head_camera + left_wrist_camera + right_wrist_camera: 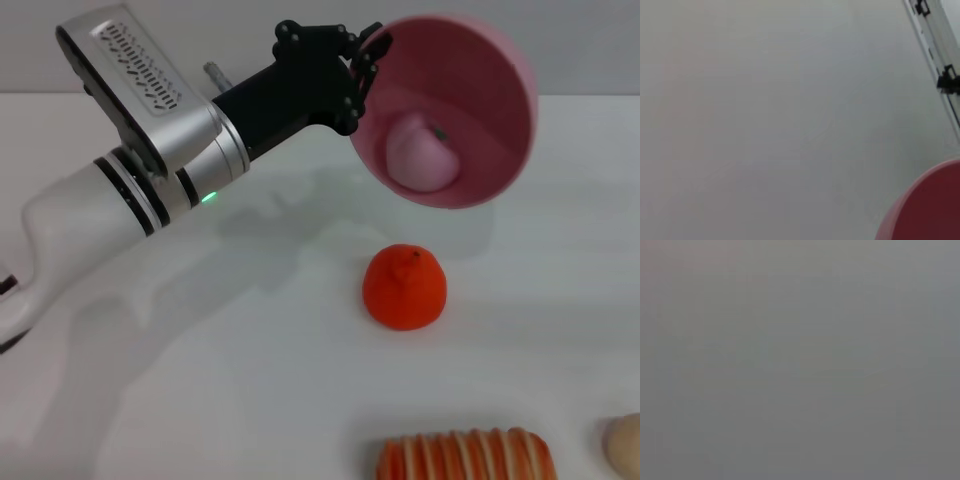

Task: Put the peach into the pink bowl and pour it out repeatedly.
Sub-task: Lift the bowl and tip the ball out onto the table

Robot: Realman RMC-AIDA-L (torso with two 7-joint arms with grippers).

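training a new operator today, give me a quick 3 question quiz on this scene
1. True or false: the peach is lying on the table.
2. Which gripper holds the pink bowl? A) left gripper B) right C) neither
3. Fill in: the fruit on the table directly below the tilted bowl is the ______ fruit.

Key
1. False: it sits inside the raised, tilted bowl.
2. A: clamped on the bowl's rim; the right gripper is out of view.
3. orange-red

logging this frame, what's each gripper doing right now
left gripper: shut on the rim of the tilted pink bowl, peach inside.
right gripper: not in view.
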